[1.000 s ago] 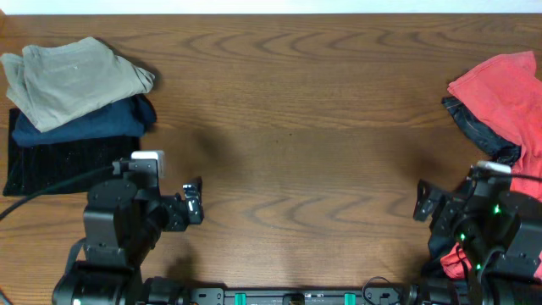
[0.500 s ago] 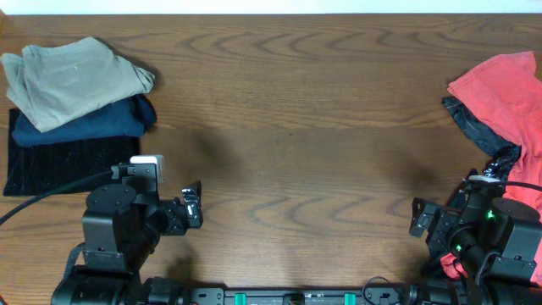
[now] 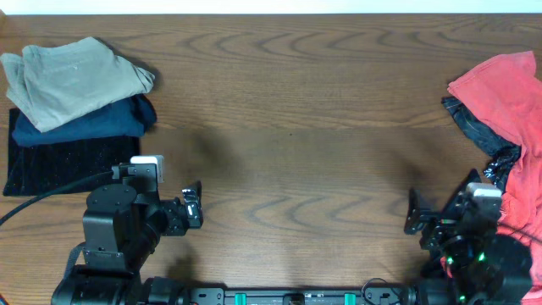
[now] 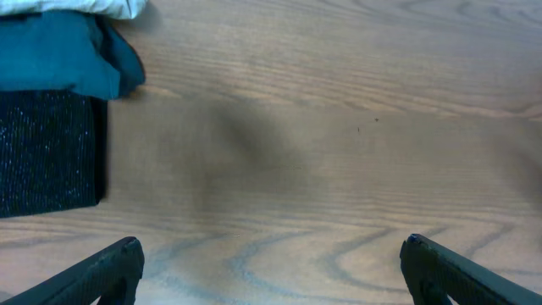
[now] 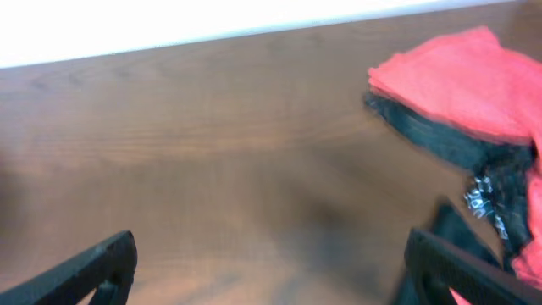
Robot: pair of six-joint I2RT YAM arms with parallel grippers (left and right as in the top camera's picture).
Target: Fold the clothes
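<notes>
A folded stack lies at the far left: khaki shorts [image 3: 72, 80] on top, a navy garment [image 3: 93, 123] under them, a black garment [image 3: 63, 161] at the bottom. The navy [image 4: 68, 51] and black [image 4: 47, 152] pieces show in the left wrist view. An unfolded red garment [image 3: 508, 110] lies over a shiny black one [image 3: 483, 135] at the far right; both show in the right wrist view [image 5: 461, 80] [image 5: 457, 144]. My left gripper [image 3: 193, 203] [image 4: 269, 258] is open and empty near the front left. My right gripper [image 3: 415, 213] [image 5: 269, 254] is open and empty near the front right.
The wooden table [image 3: 288, 127] spans the view, its far edge [image 5: 169, 38] against a white background. The red garment hangs down to the front right beside my right arm [image 3: 474, 254].
My right arm has drawn back toward the front edge, and its gripper has moved a little left and down. The left arm has barely moved. The garments have not moved.
</notes>
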